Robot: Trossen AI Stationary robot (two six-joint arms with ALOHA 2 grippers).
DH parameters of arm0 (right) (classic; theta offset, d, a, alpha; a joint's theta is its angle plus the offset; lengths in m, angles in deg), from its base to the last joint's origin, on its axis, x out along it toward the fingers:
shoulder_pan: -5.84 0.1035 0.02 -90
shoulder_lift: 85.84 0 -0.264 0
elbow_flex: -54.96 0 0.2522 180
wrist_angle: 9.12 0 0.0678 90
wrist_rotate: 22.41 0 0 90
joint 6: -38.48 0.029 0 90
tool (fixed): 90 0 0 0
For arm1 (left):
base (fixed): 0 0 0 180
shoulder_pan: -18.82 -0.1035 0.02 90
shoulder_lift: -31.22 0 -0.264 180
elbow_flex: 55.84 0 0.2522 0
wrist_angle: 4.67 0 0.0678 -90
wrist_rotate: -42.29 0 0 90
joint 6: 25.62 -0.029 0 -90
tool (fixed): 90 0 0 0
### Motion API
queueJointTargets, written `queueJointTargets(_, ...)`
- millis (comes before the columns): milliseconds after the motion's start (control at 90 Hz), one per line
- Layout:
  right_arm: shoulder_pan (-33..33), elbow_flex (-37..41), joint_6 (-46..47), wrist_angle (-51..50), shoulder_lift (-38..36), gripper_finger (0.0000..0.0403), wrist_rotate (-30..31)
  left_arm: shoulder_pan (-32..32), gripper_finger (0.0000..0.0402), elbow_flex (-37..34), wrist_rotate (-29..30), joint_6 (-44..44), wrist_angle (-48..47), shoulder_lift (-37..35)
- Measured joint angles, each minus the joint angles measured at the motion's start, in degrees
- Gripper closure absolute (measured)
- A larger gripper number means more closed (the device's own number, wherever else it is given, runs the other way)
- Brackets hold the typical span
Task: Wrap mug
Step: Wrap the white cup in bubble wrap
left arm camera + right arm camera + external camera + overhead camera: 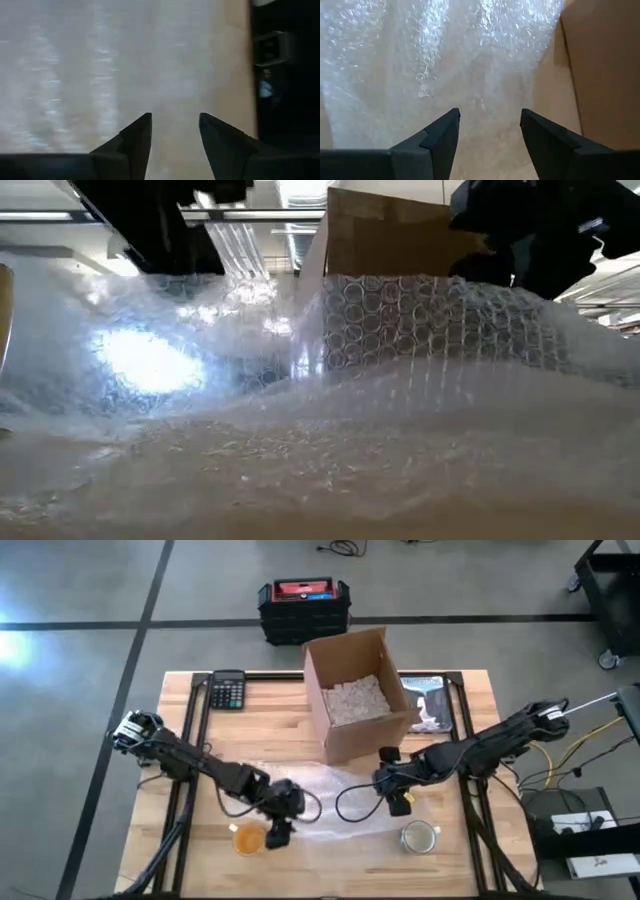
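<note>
Left gripper [279,833] low over the near part of the table [180,840], fingers [131,142] apart with nothing between them, only pale sheet and bare wood showing in the gap in the left wrist view. Just beside it, toward the table's left edge, an orange mug [248,839], close to the fingertips; touching or not cannot be told from above. Under and beyond that gripper, a sheet of bubble wrap [320,790], clear and crinkled, spread across the middle of the near half.

Right gripper [398,802] over the sheet's right part, fingers [440,137] likewise spread and holding nothing, bubble wrap [420,65] below them and a brown wall of the cardboard box [605,70] close at one side. Nearer the front edge than this gripper, off the sheet on bare wood, a pale glass mug [419,837], apart from the fingers.

Behind both grippers, the open cardboard box [352,690], holding pale packing filler. Left of the box at the far edge, a black calculator [227,691]. Right of the box, a printed booklet or picture [428,700], flat on the wood. On the floor past the table, a black and red case [304,608].

In the low view, bubble wrap [400,360] heaped across nearly everything, box corner [390,245] rising behind.
</note>
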Motion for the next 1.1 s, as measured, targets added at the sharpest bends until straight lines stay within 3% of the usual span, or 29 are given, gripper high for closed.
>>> queueJointTargets(178,0.4,-3.92,0.92,-6.35,-1.89,0.0188,-7.58,1.29,0.0277,2.61,3.23,-0.14,-0.16,-0.23)
queueJointTargets(322,3.23,-8.04,9.52,-14.66,-4.48,0.0165,-17.81,1.34,0.0289,2.57,6.04,0.04,-0.78,-0.23)
queueJointTargets(411,7.15,-8.24,16.29,-19.81,-5.35,0.0153,-20.53,1.45,0.0294,1.66,7.11,0.9,-0.94,-0.23)
queueJointTargets(567,15.48,-7.54,26.93,-25.0,-5.33,0.0139,-18.71,1.55,0.03,0.93,8.03,1.46,-0.67,-0.23)
queueJointTargets(767,20.57,-7.3,29.44,-24.07,-2.56,0.0139,-3.41,1.56,0.0295,0.88,9.29,1.22,0.66,-0.26)
queueJointTargets(1100,21.02,-7.3,32.39,-22.24,4.79,0.0225,-6.47,2.28,0.0279,0.83,9.66,1.41,1.06,1.04)
